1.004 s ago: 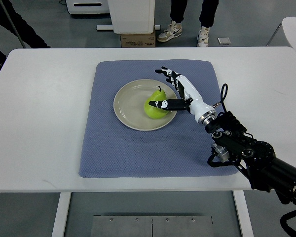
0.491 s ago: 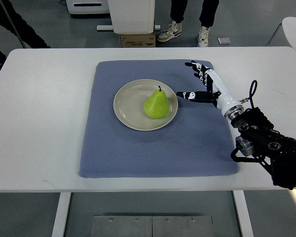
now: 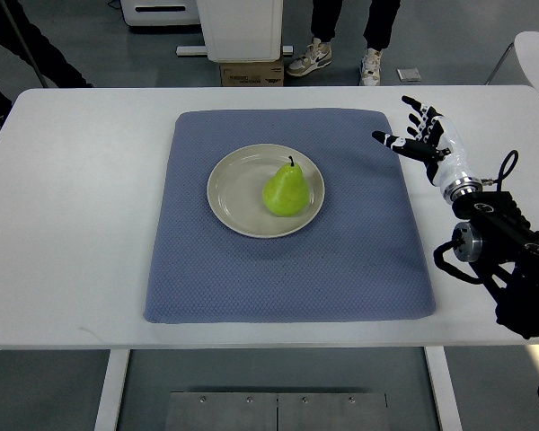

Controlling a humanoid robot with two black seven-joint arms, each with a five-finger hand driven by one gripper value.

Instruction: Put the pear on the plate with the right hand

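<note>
**Pear on plate, right robot hand clear**

White worktop [image 3: 72, 224], seen from the top view, with grey floor beyond its far edge. Spread across the middle: a blue-grey mat [image 3: 287, 269]. Centred on the mat's far half: a round beige plate [image 3: 229, 193]. Resting on the plate's right part, stem pointing away from the robot's side: a green pear [image 3: 285, 190], free of any grip.

Right robot hand [image 3: 422, 139] at the worktop's right side, just past the mat's right edge and well apart from plate and pear; fingers spread, holding nothing. Black arm running off toward the lower right corner.

Across the floor at the far side: a white cabinet [image 3: 241, 27], a cardboard box [image 3: 250, 72], and a person's shoes [image 3: 307, 58].
</note>
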